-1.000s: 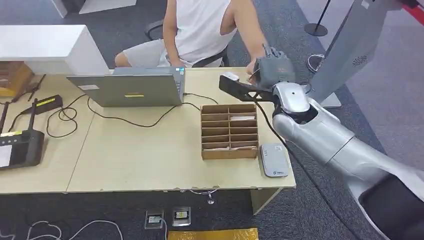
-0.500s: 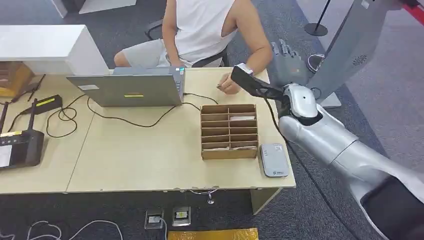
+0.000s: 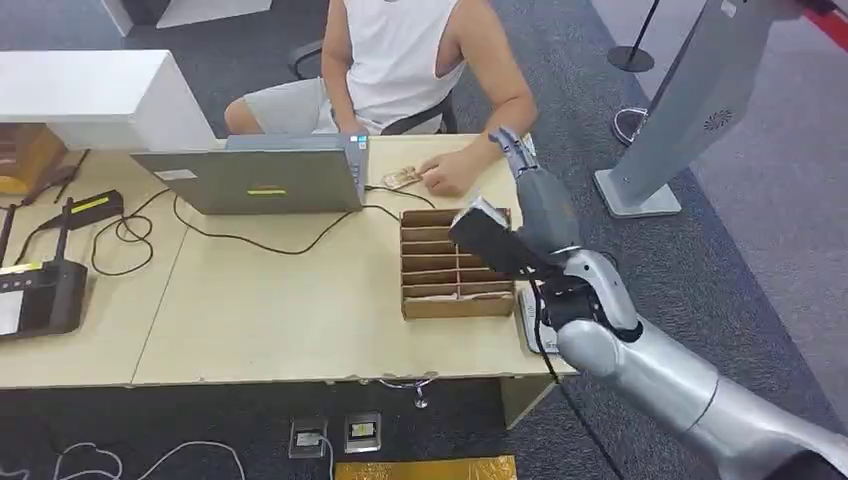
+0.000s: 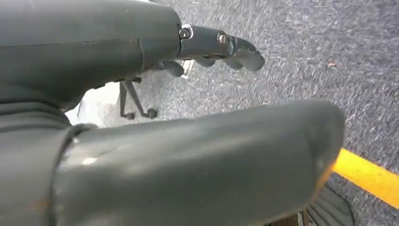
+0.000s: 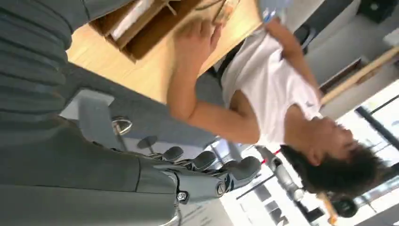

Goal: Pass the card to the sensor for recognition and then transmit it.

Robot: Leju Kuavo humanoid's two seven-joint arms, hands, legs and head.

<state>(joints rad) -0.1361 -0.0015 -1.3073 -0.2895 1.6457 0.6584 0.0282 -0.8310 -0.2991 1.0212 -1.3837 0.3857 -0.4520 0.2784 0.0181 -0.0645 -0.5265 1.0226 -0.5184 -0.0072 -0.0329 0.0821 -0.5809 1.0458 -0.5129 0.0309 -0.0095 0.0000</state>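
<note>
Dark grey carpet (image 3: 760,230) covered the room, and a pale wooden counter (image 3: 260,310) ran across the middle of the head view. On it stood an open silver laptop (image 3: 250,178) with a black cable (image 3: 250,243) trailing from it, a black device with antennas (image 3: 40,290) at the far left edge, and a brown compartmented box (image 3: 440,262) with white slips in some slots. A grey card sensor (image 3: 527,318) lay just beside the box, partly hidden by the robot's arm. A grey stand (image 3: 680,110) rose from the carpet beyond the counter's right end.

A person in a white top (image 3: 400,55) sat behind the counter, one hand (image 3: 450,175) resting on the surface next to the card (image 3: 400,178), which lay flat near the laptop's corner.

The right hand (image 3: 545,205) hung above the counter's right end, its fingers (image 5: 207,162) stretched out, apart and holding nothing. The left hand (image 4: 155,108) pointed down at the carpet near a yellow floor line (image 4: 367,174), its fingers (image 4: 230,47) likewise extended and gripping nothing.
</note>
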